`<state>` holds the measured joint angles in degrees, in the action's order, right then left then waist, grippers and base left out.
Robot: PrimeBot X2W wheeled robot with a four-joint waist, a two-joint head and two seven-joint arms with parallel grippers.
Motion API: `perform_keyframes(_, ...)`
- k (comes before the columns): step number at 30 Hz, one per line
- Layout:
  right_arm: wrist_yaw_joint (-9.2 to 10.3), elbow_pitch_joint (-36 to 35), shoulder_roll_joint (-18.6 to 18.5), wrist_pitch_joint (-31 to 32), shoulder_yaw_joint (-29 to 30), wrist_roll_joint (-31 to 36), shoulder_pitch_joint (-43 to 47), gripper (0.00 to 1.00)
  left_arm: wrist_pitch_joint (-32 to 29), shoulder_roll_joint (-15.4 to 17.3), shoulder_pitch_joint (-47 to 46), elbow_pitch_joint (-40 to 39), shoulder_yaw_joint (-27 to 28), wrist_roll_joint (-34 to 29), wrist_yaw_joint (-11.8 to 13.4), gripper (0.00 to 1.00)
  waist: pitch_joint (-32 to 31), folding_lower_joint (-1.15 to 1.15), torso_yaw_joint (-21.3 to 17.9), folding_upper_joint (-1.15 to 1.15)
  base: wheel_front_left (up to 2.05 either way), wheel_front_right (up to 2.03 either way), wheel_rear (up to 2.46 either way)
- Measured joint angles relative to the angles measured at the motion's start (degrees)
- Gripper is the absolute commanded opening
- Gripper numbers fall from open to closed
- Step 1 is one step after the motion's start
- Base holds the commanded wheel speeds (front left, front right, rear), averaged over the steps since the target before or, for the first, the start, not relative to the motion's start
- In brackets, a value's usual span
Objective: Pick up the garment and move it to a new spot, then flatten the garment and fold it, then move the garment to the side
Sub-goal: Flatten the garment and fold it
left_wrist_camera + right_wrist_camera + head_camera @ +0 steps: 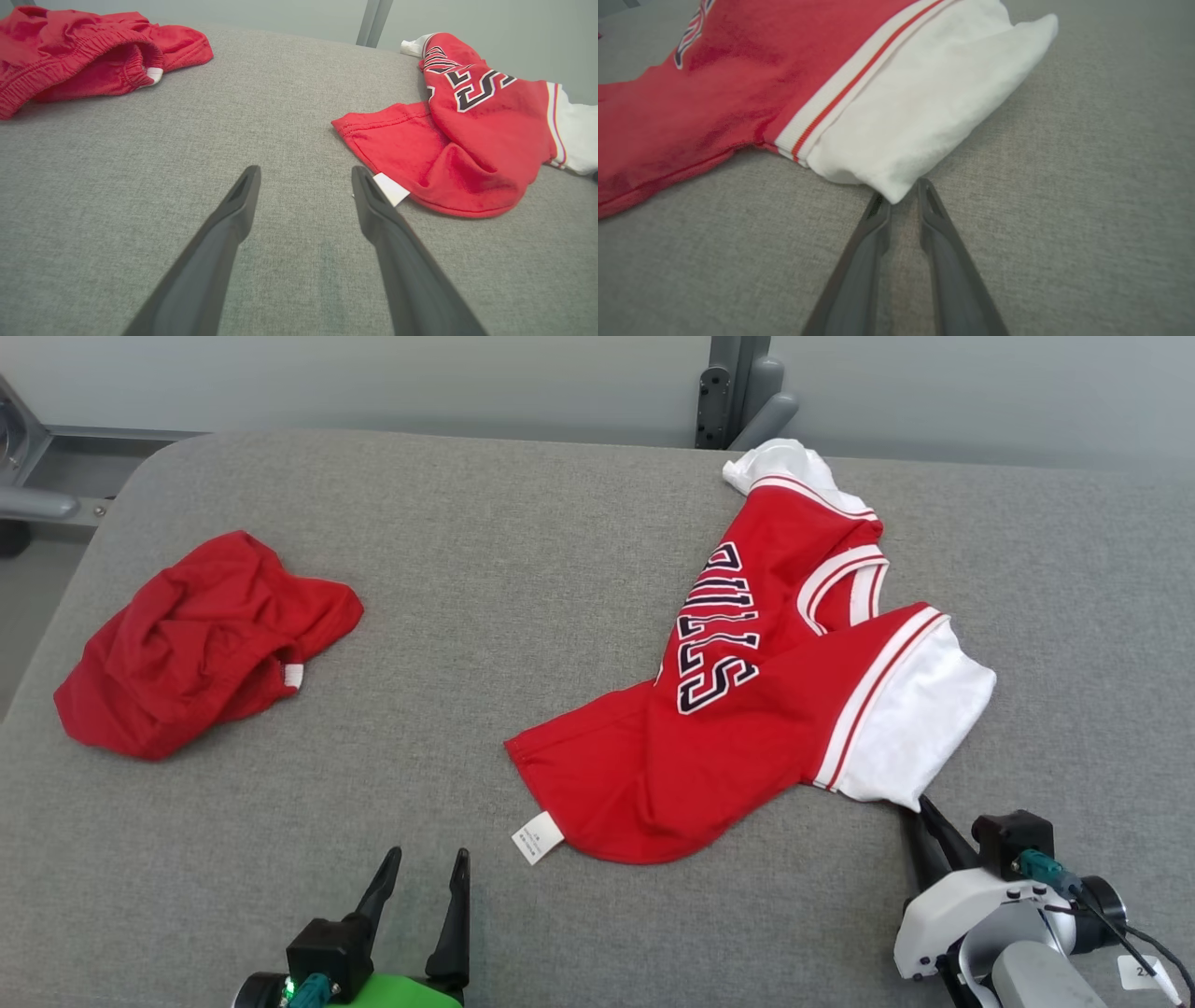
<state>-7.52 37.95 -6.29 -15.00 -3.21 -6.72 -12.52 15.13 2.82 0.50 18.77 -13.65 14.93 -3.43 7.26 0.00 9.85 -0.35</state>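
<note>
**a.** table (pixel 560 569): a grey woven surface that carries everything listed below.

**b.** jersey (pixel 747 737): the task's garment, red with dark, white-edged lettering and white striped trim. it lies crumpled and partly spread on the right half of the table. its hem points toward the near left, and one white sleeve points to the far edge.

**c.** shorts (pixel 196 644): a bunched red heap on the left half of the table, well apart from the jersey and from both pincers.

**d.** near sleeve (pixel 920 728): a white sleeve at the jersey's right side, lying flat on the table. its lowest corner points at the right pincer.

**e.** right pincer (pixel 917 807): low over the table, just below the near sleeve. in the right wrist view (pixel 900 191) the two fingers stand almost together with a narrow gap, and the sleeve corner (pixel 893 196) sits at the mouth of that gap. whether the cloth is actually pinched cannot be told.

**f.** left pincer (pixel 428 854): fingers spread wide with nothing between them, over bare table at the near edge. the jersey's hem lies ahead of it and to its right, near but not touching.

**g.** label (pixel 539 837): a small white tag sticking out from the hem. in the left wrist view (pixel 391 189) it lies just beside the tip of the left pincer's right-hand finger.
</note>
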Motion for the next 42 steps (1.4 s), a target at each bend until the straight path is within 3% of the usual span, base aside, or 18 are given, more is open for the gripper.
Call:
perform_keyframes(5,0.00,-2.0,0.0,0.0,0.8,0.8,-1.3,0.00,0.0,0.0,-0.5,-0.4,0.3,0.0,0.0,1.00,0.3,0.00,-1.1,0.00,0.00,0.00,0.00)
perform_keyframes(10,0.00,-8.3,-0.6,0.0,1.2,1.6,-0.7,0.00,0.0,0.0,-0.3,-0.5,0.7,-0.1,0.0,1.00,-0.4,0.00,-3.0,0.00,0.00,0.00,0.00)
perform_keyframes(16,0.00,-17.6,-1.9,-0.1,1.0,4.3,1.5,0.00,0.0,0.0,0.8,-0.5,1.9,-0.2,0.0,1.00,-2.0,0.00,-6.7,0.00,0.00,0.00,0.00)
perform_keyframes(21,0.00,-21.1,-2.6,0.0,-1.4,4.5,4.9,0.02,0.0,0.0,1.2,-0.4,2.0,0.0,0.0,1.00,-3.2,0.00,-10.7,0.00,0.00,0.00,0.00)
perform_keyframes(22,0.00,-21.4,-2.5,0.0,-1.3,3.9,5.6,0.42,0.0,0.0,1.2,-0.4,2.1,0.1,0.4,1.00,-3.4,0.00,-11.5,0.00,0.00,0.00,0.00)
perform_keyframes(23,-0.01,-21.7,-2.4,0.0,-1.1,3.5,6.3,1.00,0.0,0.0,1.2,-0.5,2.1,0.1,0.5,1.00,-3.6,0.00,-12.2,0.00,0.00,0.00,0.00)
perform_keyframes(30,0.00,-22.9,0.0,0.0,0.9,1.7,9.0,1.00,0.0,0.0,1.2,-0.6,3.2,-1.7,1.5,1.00,-5.0,0.00,-15.3,0.00,0.00,0.00,0.00)
perform_keyframes(42,-0.01,-23.6,2.6,0.0,2.5,1.3,11.3,1.00,0.0,0.0,2.7,-0.5,5.3,-4.2,0.8,1.00,-7.4,0.00,-14.6,0.00,0.00,0.00,0.00)
